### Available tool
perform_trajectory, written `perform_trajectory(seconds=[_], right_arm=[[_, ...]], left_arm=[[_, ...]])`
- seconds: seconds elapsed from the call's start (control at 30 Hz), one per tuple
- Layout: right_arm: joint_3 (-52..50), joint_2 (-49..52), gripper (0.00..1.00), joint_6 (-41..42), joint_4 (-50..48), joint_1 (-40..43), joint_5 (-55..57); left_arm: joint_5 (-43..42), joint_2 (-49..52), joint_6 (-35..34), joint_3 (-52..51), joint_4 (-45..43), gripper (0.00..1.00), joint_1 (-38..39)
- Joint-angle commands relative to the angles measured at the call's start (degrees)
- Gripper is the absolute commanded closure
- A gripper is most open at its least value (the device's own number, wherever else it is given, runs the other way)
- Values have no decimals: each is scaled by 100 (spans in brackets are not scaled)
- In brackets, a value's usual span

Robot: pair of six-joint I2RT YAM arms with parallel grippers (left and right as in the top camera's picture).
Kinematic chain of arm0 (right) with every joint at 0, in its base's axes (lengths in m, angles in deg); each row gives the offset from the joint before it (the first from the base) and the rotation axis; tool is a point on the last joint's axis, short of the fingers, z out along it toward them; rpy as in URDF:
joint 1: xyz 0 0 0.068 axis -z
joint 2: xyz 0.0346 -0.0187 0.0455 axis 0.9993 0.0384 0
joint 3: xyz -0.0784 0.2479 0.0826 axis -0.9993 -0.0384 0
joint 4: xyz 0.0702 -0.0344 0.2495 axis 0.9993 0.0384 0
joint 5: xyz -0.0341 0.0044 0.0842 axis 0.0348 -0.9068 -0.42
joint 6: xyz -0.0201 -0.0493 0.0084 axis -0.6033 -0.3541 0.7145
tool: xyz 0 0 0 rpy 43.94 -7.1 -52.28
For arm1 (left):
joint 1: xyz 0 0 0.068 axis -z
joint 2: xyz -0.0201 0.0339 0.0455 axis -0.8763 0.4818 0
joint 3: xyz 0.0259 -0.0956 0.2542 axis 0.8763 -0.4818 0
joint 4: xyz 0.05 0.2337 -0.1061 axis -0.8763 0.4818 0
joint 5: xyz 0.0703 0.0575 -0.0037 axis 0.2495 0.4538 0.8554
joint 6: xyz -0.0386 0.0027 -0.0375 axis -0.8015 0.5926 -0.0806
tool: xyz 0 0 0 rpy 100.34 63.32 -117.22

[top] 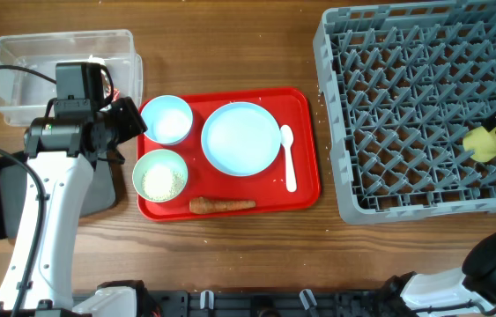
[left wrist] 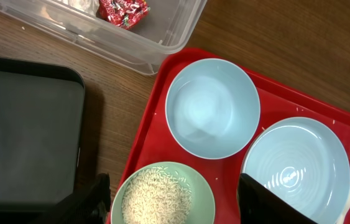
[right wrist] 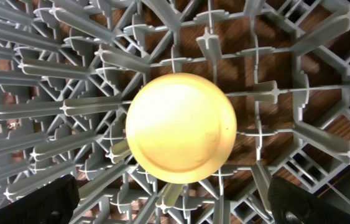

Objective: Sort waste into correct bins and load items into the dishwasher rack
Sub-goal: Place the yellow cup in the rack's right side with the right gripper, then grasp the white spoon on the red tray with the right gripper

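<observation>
My left gripper (top: 129,123) is open and empty, its fingers high above the clear tub's edge, beyond the pale-green bowl (left wrist: 162,196) of rice grains (left wrist: 156,199). The white-blue bowl (left wrist: 212,107) and pale-blue plate (left wrist: 296,168) sit beside it on the red tray (top: 305,189). A carrot piece (top: 221,205) lies on the tray's front edge. The red wrapper (left wrist: 122,11) lies in the clear tub (left wrist: 131,43). The black tray (left wrist: 25,137) is to the left. My right gripper (right wrist: 175,202) is open just above the yellow cup (right wrist: 181,127), which rests bottom-up on the grey rack (top: 424,106).
A white spoon (top: 288,158) lies on the red tray right of the plate. My left arm covers part of the black tray and of the tub in the overhead view. The rack fills the table's right side.
</observation>
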Motion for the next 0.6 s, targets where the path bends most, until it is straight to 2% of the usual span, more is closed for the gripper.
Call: perform_trajectory(seconds=[0.0, 0.1, 0.17, 0.27, 0.33, 0.47, 0.57], right_arm=[[46, -216, 0, 55, -20, 4, -549], [46, -713, 0, -149, -33, -83, -1766], [46, -1036, 0, -374, 63, -348, -1978], [44, -1486, 0, -767, 317, -1193, -1967], [44, -1652, 0, -892, 507, -2116, -1906], [26, -1526, 0, -721, 748, -4019, -898], [4, -1322, 0, -382, 782, -5034, -164]], left_arm=[[92, -83, 70, 37, 2, 35, -31], [92, -83, 70, 37, 2, 33, -31], [92, -83, 70, 37, 4, 32, -31], [92, -83, 70, 35, 33, 28, -31], [92, -83, 68, 35, 90, 22, -31], [94, -83, 70, 35, 212, 21, -31], [94, -72, 70, 35, 216, 20, -31]])
